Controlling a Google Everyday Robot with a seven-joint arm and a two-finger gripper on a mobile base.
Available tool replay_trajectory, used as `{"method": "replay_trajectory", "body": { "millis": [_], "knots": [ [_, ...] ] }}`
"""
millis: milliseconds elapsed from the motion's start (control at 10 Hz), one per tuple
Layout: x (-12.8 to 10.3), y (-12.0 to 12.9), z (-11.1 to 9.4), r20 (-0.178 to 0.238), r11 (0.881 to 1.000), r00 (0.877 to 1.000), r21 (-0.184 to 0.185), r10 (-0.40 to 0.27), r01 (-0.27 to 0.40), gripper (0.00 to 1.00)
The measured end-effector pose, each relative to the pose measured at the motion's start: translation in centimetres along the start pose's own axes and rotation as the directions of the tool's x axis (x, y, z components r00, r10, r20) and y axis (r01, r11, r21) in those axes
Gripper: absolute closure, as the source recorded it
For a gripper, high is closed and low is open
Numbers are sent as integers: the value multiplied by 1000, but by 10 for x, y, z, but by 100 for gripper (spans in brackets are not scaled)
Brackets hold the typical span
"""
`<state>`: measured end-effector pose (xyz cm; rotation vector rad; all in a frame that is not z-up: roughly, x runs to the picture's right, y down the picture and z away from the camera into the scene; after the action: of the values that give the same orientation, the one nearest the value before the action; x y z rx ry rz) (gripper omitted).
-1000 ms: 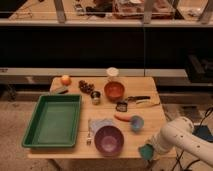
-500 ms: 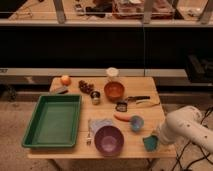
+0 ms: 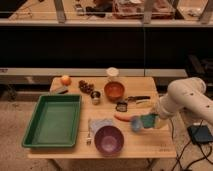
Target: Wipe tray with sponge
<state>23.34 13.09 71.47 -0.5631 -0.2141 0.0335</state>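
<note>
The large green tray (image 3: 35, 135) lies empty on the left part of the wooden table (image 3: 150, 146). The small teal-green sponge (image 3: 149, 120) is over the table's right part, next to a blue-grey cup (image 3: 135, 124). My gripper (image 3: 153, 118) reaches in from the right on the white arm (image 3: 184, 99) and is shut on the sponge. The sponge is well to the right of the tray, with a purple bowl (image 3: 109, 139) between them.
Also on the table: an orange bowl (image 3: 114, 90), a white cup (image 3: 112, 73), an orange fruit (image 3: 65, 80), a grey block (image 3: 61, 90), grapes (image 3: 86, 87), a small can (image 3: 95, 97), a carrot (image 3: 122, 118), a pale cloth (image 3: 101, 124) and a black-handled tool (image 3: 137, 98).
The gripper and sponge have moved from the table's front right corner away from the front edge, to beside the blue-grey cup. The arm has swung further over the table.
</note>
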Motion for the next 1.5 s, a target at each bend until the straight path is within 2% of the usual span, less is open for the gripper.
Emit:
{"method": "replay_trajectory", "body": {
  "millis": [100, 300, 600, 900, 1100, 1500],
  "knots": [
    [-17, -5, 2, 27, 1000, 1000, 2, -5, 5, 100],
    [-66, -11, 9, 101, 1000, 994, 9, -28, 27, 100],
    [-137, -14, 23, 201, 996, 975, 11, -89, 89, 100],
    [-218, -16, 30, 295, 984, 939, 32, -179, 178, 100],
    [-260, -15, 32, 331, 971, 914, 41, -235, 234, 100],
    [-259, -15, 32, 330, 971, 914, 42, -234, 234, 100]
  ]
}}
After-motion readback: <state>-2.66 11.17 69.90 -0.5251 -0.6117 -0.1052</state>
